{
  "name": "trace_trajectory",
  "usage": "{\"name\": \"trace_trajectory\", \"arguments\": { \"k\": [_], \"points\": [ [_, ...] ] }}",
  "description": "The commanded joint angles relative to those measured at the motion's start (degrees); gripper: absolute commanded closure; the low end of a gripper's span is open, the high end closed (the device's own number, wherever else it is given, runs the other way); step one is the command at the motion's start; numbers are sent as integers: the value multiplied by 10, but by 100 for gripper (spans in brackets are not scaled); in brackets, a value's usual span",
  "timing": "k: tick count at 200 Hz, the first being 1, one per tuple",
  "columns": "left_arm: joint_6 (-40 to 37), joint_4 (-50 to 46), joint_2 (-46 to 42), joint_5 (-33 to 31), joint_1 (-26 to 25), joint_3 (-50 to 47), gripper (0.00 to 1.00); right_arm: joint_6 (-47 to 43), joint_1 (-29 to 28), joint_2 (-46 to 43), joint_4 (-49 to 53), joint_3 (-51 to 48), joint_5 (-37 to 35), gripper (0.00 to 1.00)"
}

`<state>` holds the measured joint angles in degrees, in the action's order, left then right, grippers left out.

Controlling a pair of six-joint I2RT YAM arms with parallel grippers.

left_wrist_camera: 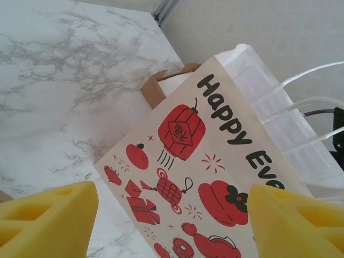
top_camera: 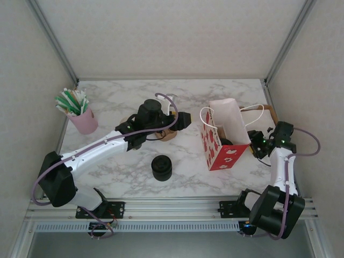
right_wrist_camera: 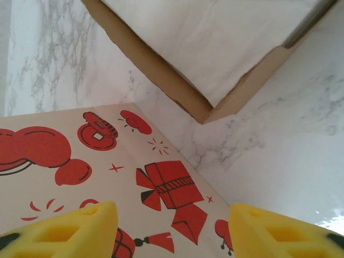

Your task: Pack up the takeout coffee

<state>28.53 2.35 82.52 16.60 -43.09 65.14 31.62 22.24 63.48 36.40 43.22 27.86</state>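
Packing looks nearly done to us: we make out the coffee [top_camera: 226,143], just its dark lid, low inside the bag [top_camera: 215,153] on the tabletop [top_camera: 118,102]; left fingers [left_wrist_camera: 48,215] spread and empty; right fingers [right_wrist_camera: 64,231] spread beside the bag; only pulling back seems left.

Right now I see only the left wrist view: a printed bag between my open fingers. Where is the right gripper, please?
Observer: The right gripper is beside the bag, on the side facing away from you, jaws open and empty.
Operator: Is the coffee inside the bag?
Observer: From above, something dark shows in its mouth; I cannot tell whether it is the lid.
Operator: What stands nearer the bases?
Observer: A squat black stack of lids, apart from the bag.
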Motion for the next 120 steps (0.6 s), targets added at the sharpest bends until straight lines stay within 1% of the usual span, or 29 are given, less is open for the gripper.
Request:
{"name": "trace_trajectory", "arguments": {
  "k": [1, 25, 96, 120],
  "points": [
    [6, 16, -20, -12, -4, -9, 27, 17, -16, 17, -34, -7, 21, 42],
    [5, 15, -23, -13, -4, -11, 27, 29, -39, 29, -48, -6, 13, 42],
    [6, 16, -32, -17, 3, -19, 27, 52, -80, 60, -80, -3, 3, 42],
    [1, 5, -42, -30, 7, -19, 26, 59, -93, 68, -90, -5, 1, 42]
  ]
}}
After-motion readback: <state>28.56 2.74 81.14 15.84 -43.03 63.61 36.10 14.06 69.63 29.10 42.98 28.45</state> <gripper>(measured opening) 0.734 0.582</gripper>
